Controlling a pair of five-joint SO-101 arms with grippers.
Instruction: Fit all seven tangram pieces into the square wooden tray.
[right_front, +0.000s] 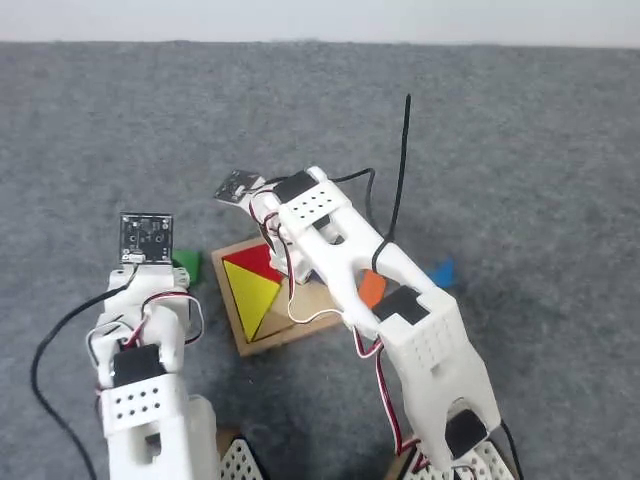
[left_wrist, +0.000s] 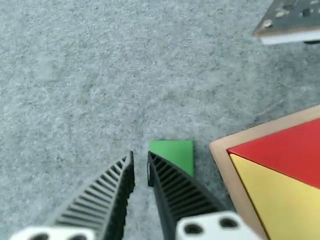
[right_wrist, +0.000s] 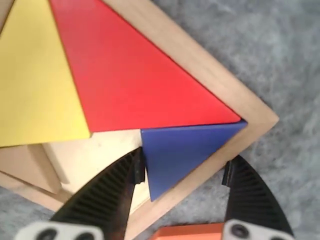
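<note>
Tray (left_wrist: 223, 160) sits mid-bench (right_front: 520, 150), yellow triangle (right_wrist: 35, 85) on its near side. Orange piece (right_front: 372, 288) & lt-blue piece (right_front: 441, 272) lie on the bench R of it. To its L, my L end effector (left_wrist: 140, 162) is barely ajar, holding nothing, w/ green piece (left_wrist: 172, 154) just past its tip. Farther in, red triangle (right_wrist: 135, 75). My R end effector (right_wrist: 182, 170) is spread wide, straddling dk-blue triangle (right_wrist: 175, 155) in a tray corner against the red.
</note>
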